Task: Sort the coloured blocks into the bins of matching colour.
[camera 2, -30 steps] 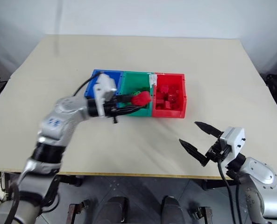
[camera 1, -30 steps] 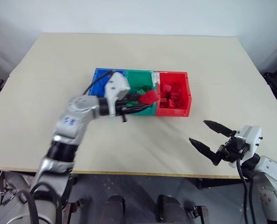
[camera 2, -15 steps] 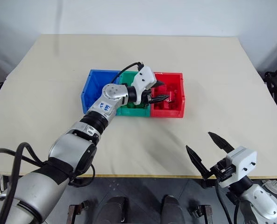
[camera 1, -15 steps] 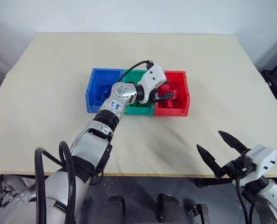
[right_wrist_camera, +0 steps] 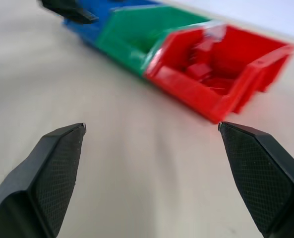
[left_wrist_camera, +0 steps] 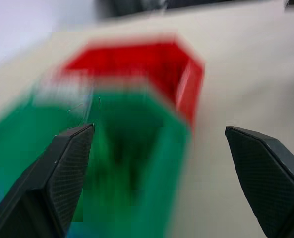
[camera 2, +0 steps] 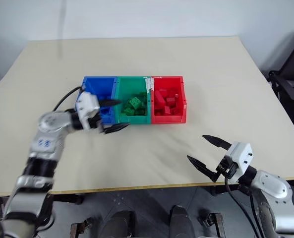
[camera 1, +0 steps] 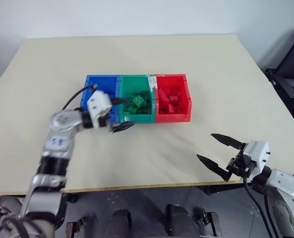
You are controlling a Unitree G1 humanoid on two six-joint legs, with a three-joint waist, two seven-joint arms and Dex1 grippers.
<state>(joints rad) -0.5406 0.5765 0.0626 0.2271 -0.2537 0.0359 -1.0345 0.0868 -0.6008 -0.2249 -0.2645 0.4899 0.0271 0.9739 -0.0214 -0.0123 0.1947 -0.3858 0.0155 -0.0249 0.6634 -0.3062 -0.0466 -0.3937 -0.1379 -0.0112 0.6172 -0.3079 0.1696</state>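
Three joined bins stand mid-table: blue bin (camera 1: 94,89), green bin (camera 1: 135,84), red bin (camera 1: 186,96). Green blocks (camera 1: 137,103) lie in the green bin and red blocks (camera 1: 170,101) in the red bin. My left gripper (camera 1: 130,112) hangs open and empty at the front of the blue and green bins, pointing toward the green one. In the left wrist view its fingers (left_wrist_camera: 67,168) frame the green bin (left_wrist_camera: 137,148), with the red bin (left_wrist_camera: 137,64) beyond. My right gripper (camera 1: 206,146) is open and empty over the table's near right part, apart from the bins.
The beige table (camera 1: 211,69) spreads wide around the bins, its front edge (camera 1: 137,187) close to my right gripper. The right wrist view shows bare table between its fingers (right_wrist_camera: 52,163) and the red bin (right_wrist_camera: 221,64).
My left gripper carried a red block over the red bin, opened, and drew back left to the bins' front, now empty. The right gripper stayed open. The camera shifted.
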